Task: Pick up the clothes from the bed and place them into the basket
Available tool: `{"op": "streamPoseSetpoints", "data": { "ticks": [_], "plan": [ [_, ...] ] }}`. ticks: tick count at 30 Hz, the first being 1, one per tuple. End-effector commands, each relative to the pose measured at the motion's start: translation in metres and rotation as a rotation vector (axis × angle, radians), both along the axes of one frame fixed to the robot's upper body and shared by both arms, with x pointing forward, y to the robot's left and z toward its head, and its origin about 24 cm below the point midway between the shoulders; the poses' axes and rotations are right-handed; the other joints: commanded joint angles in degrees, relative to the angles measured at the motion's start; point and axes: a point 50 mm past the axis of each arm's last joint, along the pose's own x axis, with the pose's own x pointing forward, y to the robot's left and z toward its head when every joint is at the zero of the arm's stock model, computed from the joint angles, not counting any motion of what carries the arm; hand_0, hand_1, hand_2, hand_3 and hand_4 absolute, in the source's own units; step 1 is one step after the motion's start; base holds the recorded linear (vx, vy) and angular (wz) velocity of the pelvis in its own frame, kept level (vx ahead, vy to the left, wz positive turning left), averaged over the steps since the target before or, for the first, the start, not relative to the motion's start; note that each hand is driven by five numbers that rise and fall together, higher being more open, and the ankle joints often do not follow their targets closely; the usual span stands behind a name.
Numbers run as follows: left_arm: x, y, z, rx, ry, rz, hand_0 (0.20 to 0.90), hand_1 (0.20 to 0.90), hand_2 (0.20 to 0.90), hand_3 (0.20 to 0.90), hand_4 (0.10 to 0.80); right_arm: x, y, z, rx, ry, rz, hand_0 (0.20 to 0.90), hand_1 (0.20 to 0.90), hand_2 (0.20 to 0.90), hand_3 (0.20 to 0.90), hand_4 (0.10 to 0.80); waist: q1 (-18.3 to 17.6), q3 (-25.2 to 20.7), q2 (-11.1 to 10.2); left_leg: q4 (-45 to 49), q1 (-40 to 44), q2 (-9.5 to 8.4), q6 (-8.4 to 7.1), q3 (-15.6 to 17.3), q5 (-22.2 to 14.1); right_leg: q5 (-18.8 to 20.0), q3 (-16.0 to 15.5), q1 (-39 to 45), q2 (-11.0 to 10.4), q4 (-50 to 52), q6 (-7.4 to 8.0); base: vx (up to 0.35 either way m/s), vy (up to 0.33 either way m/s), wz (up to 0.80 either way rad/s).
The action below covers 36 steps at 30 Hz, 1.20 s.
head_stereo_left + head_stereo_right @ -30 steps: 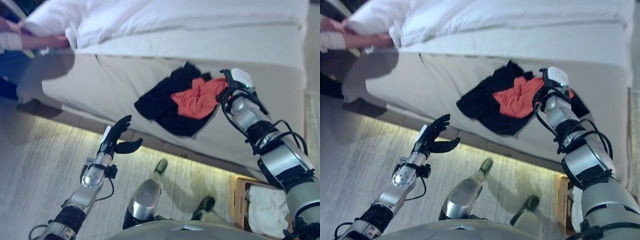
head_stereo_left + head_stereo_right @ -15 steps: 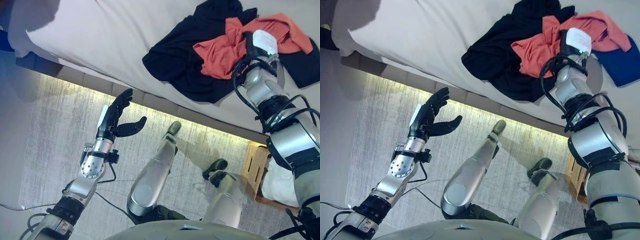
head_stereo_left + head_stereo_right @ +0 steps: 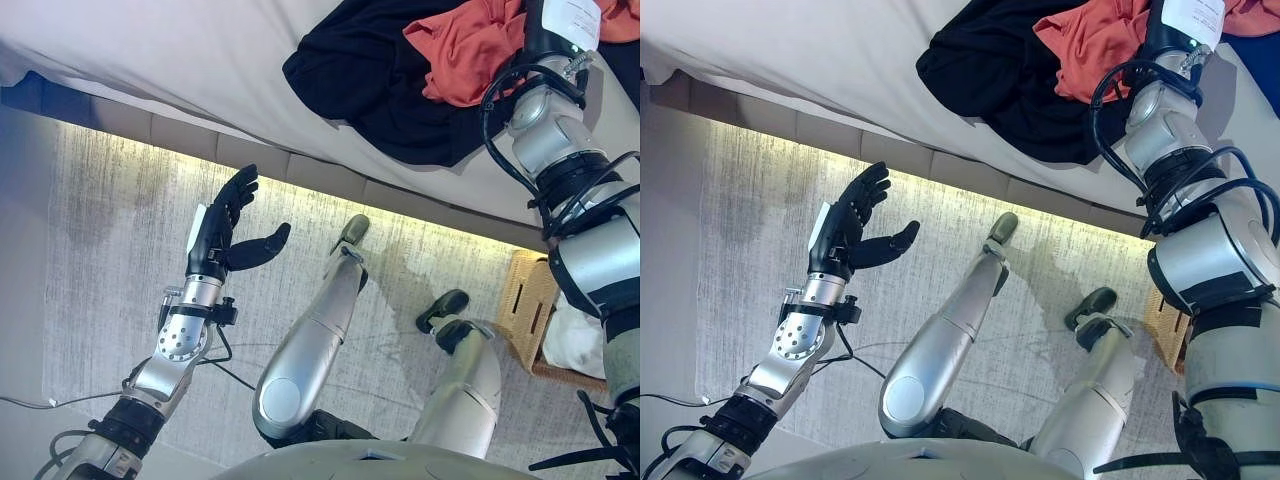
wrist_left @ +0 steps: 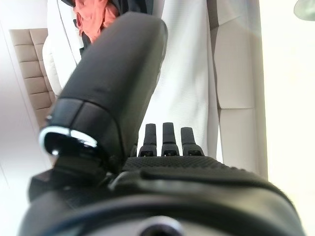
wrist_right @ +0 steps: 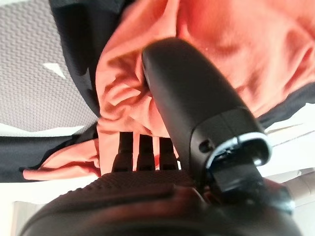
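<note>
Orange cloth (image 5: 197,44) is filling the space past my right hand (image 5: 197,98), lying crumpled on top of a black garment (image 3: 370,70) near the front edge of the bed (image 3: 180,50). I am reaching over that pile with my right hand, its fingers (image 5: 140,147) extending straight toward the orange fabric and not yet curling round any of it, so I judge that I am in the reach-and-grasp step and nothing is lifted yet. My left hand (image 3: 225,235) is hovering over the floor (image 3: 100,250) well short of the bed, fingers relaxed and holding nothing. The basket (image 3: 525,300) is standing on the floor below the bed's front edge, on my right, with something white already inside. Next I am going to need to press down into the folds, close on a good bunch of cloth, and swing it down to the basket. Compared with a second ago, my head has tipped down: the whole scene has slid up the eye views, the pillow and the person's arm have gone, and more floor is showing.
</note>
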Motion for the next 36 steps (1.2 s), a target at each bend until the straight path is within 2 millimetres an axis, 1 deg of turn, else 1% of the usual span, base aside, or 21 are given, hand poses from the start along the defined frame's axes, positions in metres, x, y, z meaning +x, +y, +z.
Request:
{"op": "streamPoseSetpoints", "data": {
  "ticks": [1,4,9,14,16,17,18,19,21,22,23,24,26,27,28,29,31,36],
  "plan": [
    [-0.001,0.001,0.035,-0.035,-0.215,-0.032,0.9,0.9,0.9,0.9,0.8,0.001,0.011,0.015,-0.052,-0.04,0.049,0.3,0.3,0.3,0.2,0.1,1.0,-1.1,0.7,0.9,3.2,0.76,4.33,1.8,-5.2,0.6,-0.4,2.4,3.4,5.8,-3.84,-0.059,-0.069,-0.01],
    [0.001,-0.001,0.037,-0.023,-0.223,-0.041,0.9,0.9,0.9,0.9,0.8,0.001,0.009,0.01,-0.033,-0.037,0.044,0.3,0.3,0.3,0.2,0.1,0.7,-1.1,0.1,0.0,5.8,1.3,4.21,2.3,-5.5,1.0,-0.6,5.2,3.4,4.2,-3.66,-0.047,-0.079,0.01],
    [0.008,0.0,0.038,-0.007,-0.213,-0.041,0.9,0.9,0.9,0.9,0.8,0.001,0.01,0.013,-0.013,-0.058,0.059,0.3,0.3,0.3,0.2,0.1,0.0,-1.1,-0.8,-1.6,12.0,2.21,4.17,3.4,-6.2,1.4,-0.8,11.6,2.6,1.4,-3.64,-0.039,-0.062,-0.04],
    [0.012,-0.002,0.04,0.008,-0.208,-0.037,0.9,0.9,0.9,0.9,0.8,-0.001,0.005,0.013,0.003,-0.076,0.055,0.3,0.3,0.3,0.2,0.1,-0.7,-1.1,-1.5,-3.8,17.4,2.65,3.95,3.9,-6.3,2.0,-1.0,16.9,2.1,-1.2,-3.33,-0.027,-0.042,-0.09],
    [0.014,0.0,0.039,0.015,-0.196,-0.023,0.9,0.9,0.9,0.9,0.8,-0.001,0.005,0.013,0.012,-0.074,0.057,0.3,0.3,0.3,0.2,0.1,-1.1,-1.1,-1.9,-5.2,20.5,2.97,3.84,4.1,-6.2,2.3,-1.1,20.0,1.9,-2.9,-3.15,-0.013,-0.046,-0.09],
    [0.017,0.001,0.038,0.03,-0.187,-0.02,0.9,0.9,0.9,0.9,0.8,-0.002,0.003,0.015,0.016,-0.076,0.056,0.3,0.3,0.3,0.2,0.1,-1.4,-1.1,-2.5,-6.9,23.9,3.24,3.69,4.4,-6.1,2.8,-1.2,23.4,1.6,-5.2,-2.86,-0.006,-0.039,-0.08],
    [0.017,0.001,0.038,0.03,-0.187,-0.02,0.9,0.9,0.9,0.9,0.8,-0.002,0.003,0.015,0.016,-0.076,0.056,0.3,0.3,0.3,0.2,0.1,-1.4,-1.1,-2.5,-7.0,24.0,3.26,3.68,4.3,-6.1,2.9,-1.3,23.6,1.6,-5.3,-2.87,-0.017,-0.077,-0.11],
    [0.019,0.001,0.04,0.057,-0.18,-0.02,0.9,0.9,0.9,0.9,0.8,-0.004,-0.001,0.019,0.026,-0.085,0.052,0.3,0.3,0.3,0.2,0.1,-1.7,-1.2,-3.3,-8.6,27.1,3.51,3.53,4.6,-6.0,3.3,-1.5,27.2,1.4,-7.5,-2.59,-0.002,-0.061,-0.13],
    [0.021,0.002,0.038,0.078,-0.162,-0.019,0.9,0.9,0.9,0.9,0.8,-0.005,-0.004,0.02,0.036,-0.087,0.051,0.3,0.3,0.3,0.2,0.1,-1.8,-1.6,-3.8,-9.6,29.2,3.79,3.38,4.6,-5.9,3.5,-1.7,29.6,1.5,-8.9,-2.48,0.036,-0.063,-0.11],
    [0.022,0.003,0.034,0.095,-0.13,-0.014,0.9,0.9,0.9,0.9,0.8,-0.006,-0.008,0.018,0.051,-0.09,0.052,0.3,0.3,0.3,0.2,0.1,-2.1,-3.1,-4.5,-11.1,31.1,4.34,3.15,4.8,-5.8,3.9,-2.1,31.9,1.7,-11.0,-2.31,0.032,-0.026,-0.07],
    [0.023,0.004,0.032,0.1,-0.113,-0.01,0.9,0.9,0.9,0.9,0.8,-0.007,-0.01,0.018,0.055,-0.09,0.054,0.3,0.3,0.3,0.2,0.1,-2.4,-4.2,-4.8,-12.4,31.7,4.52,3.15,4.8,-4.2,5.6,-2.7,32.9,1.7,-12.8,-2.63,0.037,-0.024,-0.06],
    [0.023,0.005,0.031,0.102,-0.104,-0.007,0.9,0.9,0.9,0.9,0.8,-0.008,-0.011,0.017,0.057,-0.088,0.054,0.3,0.3,0.3,0.2,0.1,-2.6,-4.6,-4.9,-12.9,32.3,4.7,3.07,4.9,-4.1,5.8,-2.7,33.6,1.8,-13.5,-2.6,0.041,-0.004,-0.04],
    [0.023,0.01,0.023,0.107,-0.042,0.012,0.9,0.9,0.9,0.9,0.8,-0.011,-0.018,0.017,0.059,-0.091,0.062,0.3,0.3,0.3,0.2,0.1,-3.3,-7.1,-5.7,-15.7,35.6,6.01,2.53,5.5,-3.7,6.7,-2.7,37.1,2.2,-17.0,-2.27,0.12,-0.031,-0.06],
    [0.023,0.01,0.02,0.114,-0.02,0.018,0.9,0.9,0.9,0.9,0.8,-0.012,-0.02,0.017,0.063,-0.092,0.064,0.3,0.3,0.3,0.2,0.1,-3.5,-7.7,-6.0,-16.6,36.7,6.38,2.41,5.6,-3.6,7.0,-2.7,38.1,2.4,-17.9,-2.15,0.111,-0.027,-0.1],
    [0.023,0.011,0.014,0.128,0.016,0.024,0.9,0.9,0.9,0.9,0.8,-0.013,-0.023,0.018,0.066,-0.093,0.065,0.3,0.3,0.3,0.2,0.1,-3.8,-8.6,-6.2,-17.6,37.8,6.77,2.24,5.9,-3.4,7.4,-2.6,39.3,2.5,-19.3,-2.0,0.116,-0.025,-0.16],
    [0.021,0.013,0.004,0.137,0.074,0.019,0.9,0.9,0.9,0.9,0.8,-0.016,-0.027,0.019,0.07,-0.101,0.066,0.3,0.3,0.3,0.2,0.1,-4.4,-10.2,-6.6,-19.6,39.9,7.49,1.96,6.4,-3.0,8.1,-2.3,41.2,2.9,-21.6,-1.68,0.116,-0.017,-0.16],
    [0.018,0.016,-0.005,0.15,0.117,0.023,0.9,0.9,0.9,0.9,0.8,-0.019,-0.032,0.021,0.079,-0.104,0.068,0.3,0.3,0.3,0.2,0.1,-5.2,-12.0,-7.0,-22.2,42.0,8.34,1.52,6.9,-2.0,8.9,-2.1,43.1,3.4,-24.1,-1.28,0.101,-0.007,-0.16],
    [0.011,0.023,-0.017,0.143,0.19,0.04,0.9,0.9,0.9,0.9,0.8,-0.027,-0.047,0.028,0.097,-0.122,0.062,0.3,0.3,0.3,0.2,0.1,-6.8,-17.1,-7.8,-28.7,46.0,9.56,0.57,8.0,0.8,11.7,-1.3,46.2,4.5,-30.3,-0.45,0.083,-0.008,-0.13]
  ]
}}
